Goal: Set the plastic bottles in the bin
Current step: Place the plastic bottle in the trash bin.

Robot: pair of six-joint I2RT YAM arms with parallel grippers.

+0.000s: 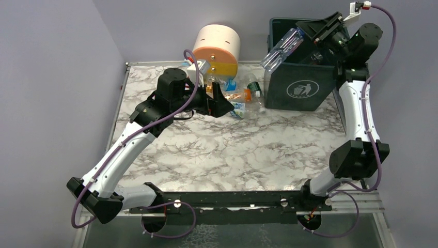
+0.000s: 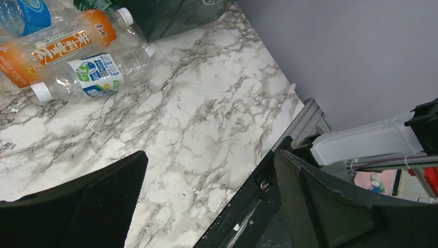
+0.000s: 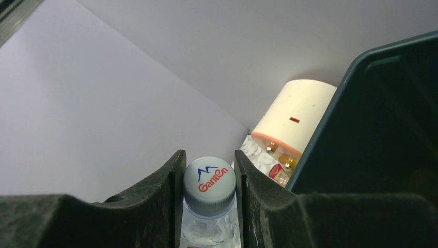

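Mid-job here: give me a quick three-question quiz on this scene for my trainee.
1. True or false: the left gripper is open and empty.
2. The right gripper grips the clear bottle near: A its cap, B its base, C its label.
3. Fill in: the orange bottle lies on the ___.
Key: 1 true; 2 A; 3 table.

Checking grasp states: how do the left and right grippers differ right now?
The left gripper is open and empty; the right gripper is shut on a clear bottle. The left gripper is lower, over the table; the right gripper is raised over the bin. Both are black.
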